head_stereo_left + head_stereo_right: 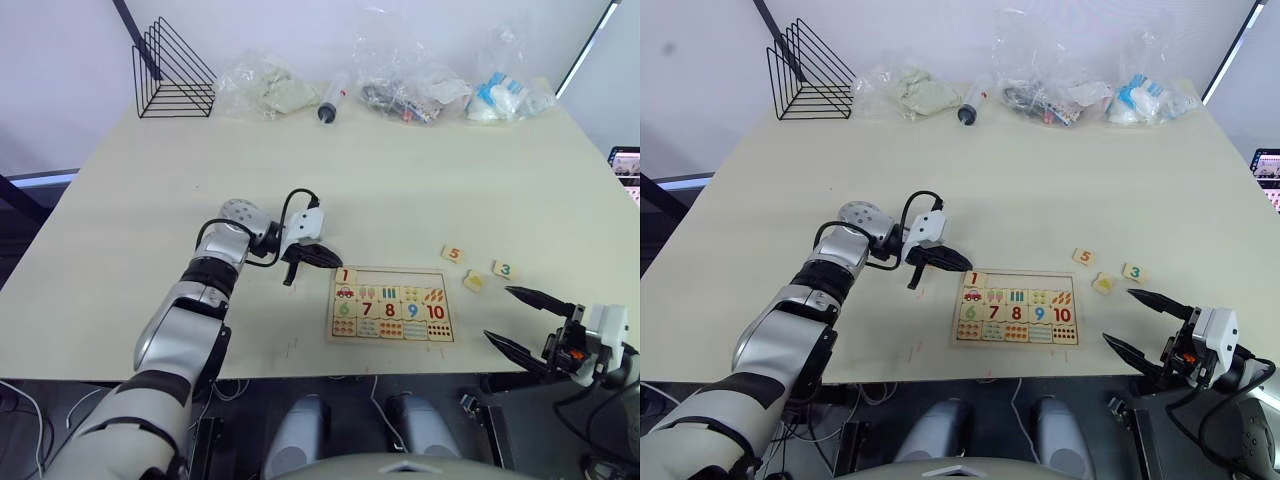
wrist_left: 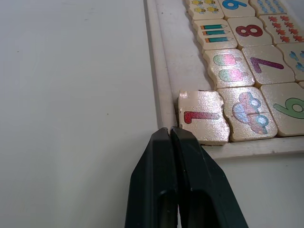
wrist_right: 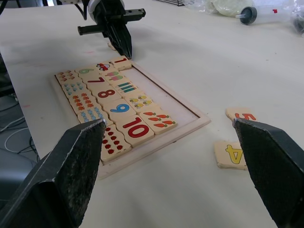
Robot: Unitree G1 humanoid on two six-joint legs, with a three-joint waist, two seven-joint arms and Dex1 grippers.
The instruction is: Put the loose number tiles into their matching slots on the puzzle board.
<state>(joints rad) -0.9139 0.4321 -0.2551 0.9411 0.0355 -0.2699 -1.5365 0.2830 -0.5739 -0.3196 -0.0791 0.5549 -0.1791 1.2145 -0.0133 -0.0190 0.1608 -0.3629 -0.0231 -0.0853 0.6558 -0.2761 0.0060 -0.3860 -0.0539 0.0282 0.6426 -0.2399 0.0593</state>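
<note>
three loose tiles [image 1: 475, 269] right of my board [image 1: 392, 304]: 5, 3, 4.
tile 1 [image 2: 204, 116] at its slot but not seated; left gripper [image 2: 175, 135] closed empty, right gripper [image 1: 522, 318] wide open.

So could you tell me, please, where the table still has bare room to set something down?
The wide middle of the table, between the bags along the far edge and the puzzle board, is bare. It is crowded right of the board, where loose tiles lie near the right tool.

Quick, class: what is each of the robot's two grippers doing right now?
Left gripper: shut, holding nothing, tips beside the red number 1 tile.
Right gripper: open, empty.
</note>
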